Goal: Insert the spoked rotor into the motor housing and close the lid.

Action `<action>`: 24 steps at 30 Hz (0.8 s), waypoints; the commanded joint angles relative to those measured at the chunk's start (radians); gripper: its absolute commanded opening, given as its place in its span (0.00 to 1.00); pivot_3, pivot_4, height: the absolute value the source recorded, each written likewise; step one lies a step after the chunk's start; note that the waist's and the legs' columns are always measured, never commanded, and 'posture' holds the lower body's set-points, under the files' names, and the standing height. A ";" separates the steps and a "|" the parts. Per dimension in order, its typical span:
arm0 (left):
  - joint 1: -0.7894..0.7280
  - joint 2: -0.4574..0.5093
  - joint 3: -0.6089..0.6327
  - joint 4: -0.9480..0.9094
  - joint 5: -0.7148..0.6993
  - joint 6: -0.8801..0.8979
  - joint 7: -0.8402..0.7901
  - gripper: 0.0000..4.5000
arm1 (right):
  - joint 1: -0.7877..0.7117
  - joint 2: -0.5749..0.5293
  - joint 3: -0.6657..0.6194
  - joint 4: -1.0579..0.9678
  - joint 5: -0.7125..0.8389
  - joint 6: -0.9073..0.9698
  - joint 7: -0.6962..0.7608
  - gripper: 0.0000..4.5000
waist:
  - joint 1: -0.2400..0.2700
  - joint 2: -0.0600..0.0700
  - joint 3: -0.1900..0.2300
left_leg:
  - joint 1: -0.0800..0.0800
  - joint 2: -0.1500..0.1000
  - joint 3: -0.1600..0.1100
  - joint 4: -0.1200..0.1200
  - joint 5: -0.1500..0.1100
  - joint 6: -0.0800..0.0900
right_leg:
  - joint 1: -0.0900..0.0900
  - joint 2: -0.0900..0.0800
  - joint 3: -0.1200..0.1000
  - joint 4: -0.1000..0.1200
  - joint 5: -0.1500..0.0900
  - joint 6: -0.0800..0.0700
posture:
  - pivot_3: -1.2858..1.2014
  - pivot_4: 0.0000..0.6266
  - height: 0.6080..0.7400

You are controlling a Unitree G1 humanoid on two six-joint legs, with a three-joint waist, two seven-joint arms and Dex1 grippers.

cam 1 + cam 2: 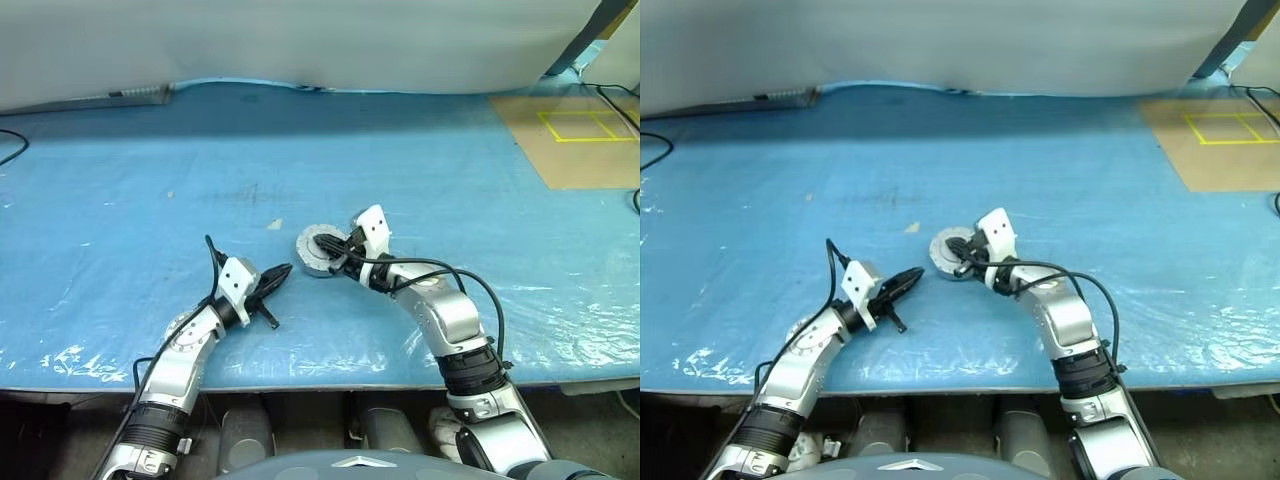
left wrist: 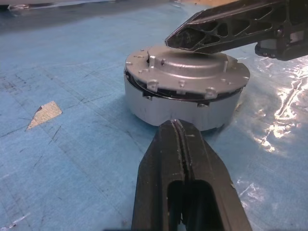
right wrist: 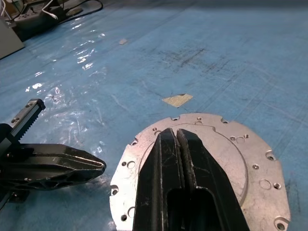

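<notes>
Closed right hand rests atop the lid; closed left hand just beside the motor housing.

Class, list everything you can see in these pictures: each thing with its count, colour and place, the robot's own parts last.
lid: one, silver, on top of the motor housing, slightly askew
motor housing: one, silver wall, mid-table on the sheet
blue sheet: one, covers the table
tape scrap: one, tan, beside the housing
cardboard: one, brown with yellow lines, far right corner
left gripper: one, black, fingers shut, beside the housing
right gripper: one, black, fingers shut, over the lid
</notes>
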 commanded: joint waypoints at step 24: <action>0.021 -0.017 0.003 -0.037 0.021 -0.081 0.045 0.00 | -0.042 -0.104 0.039 0.035 -0.068 -0.099 0.070 0.99 | -0.001 0.000 0.000 | 0.000 0.000 0.000 0.000 0.000 0.000 | 0.000 0.000 0.000 0.000 0.000 0.000 | 0.52 0.24 1.00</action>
